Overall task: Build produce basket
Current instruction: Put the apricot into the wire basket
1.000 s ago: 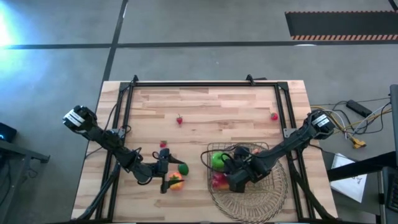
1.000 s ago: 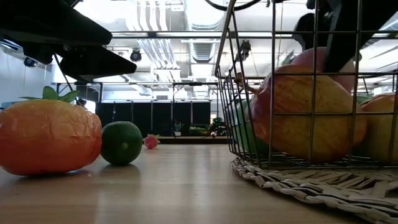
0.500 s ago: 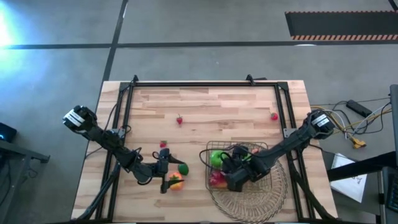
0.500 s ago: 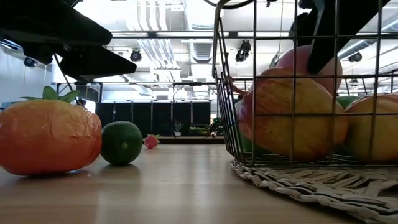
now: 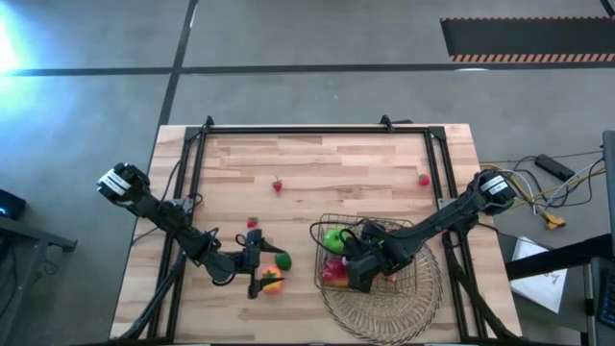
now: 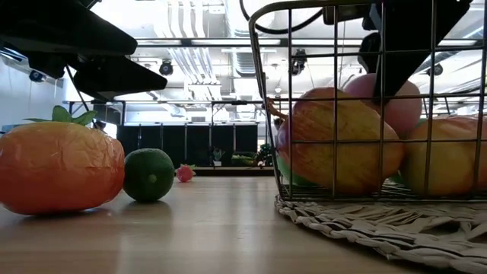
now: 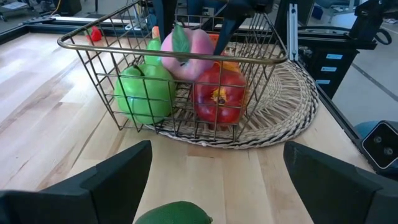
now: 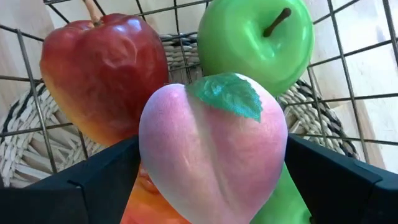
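One basket [image 5: 370, 258], one mat [image 5: 384, 306], three berries [image 5: 278, 185].

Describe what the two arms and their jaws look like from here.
Both arms are dark with slim jointed links. The left arm and right arm each carry a pale silver-grey block near the outer table edge. Dark cables run along them. The jaws are broad, flat, matte black.

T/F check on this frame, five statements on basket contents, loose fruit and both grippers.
1. The basket sits on the straw mat. True.
2. The basket is empty. False: it holds a green apple, a red apple and a peach.
3. The lime lies outside the basket. True.
4. The left gripper holds the lime. False: it is open, by the lime and the orange fruit.
5. The right gripper is over the bare table. False: it is open, in the basket.
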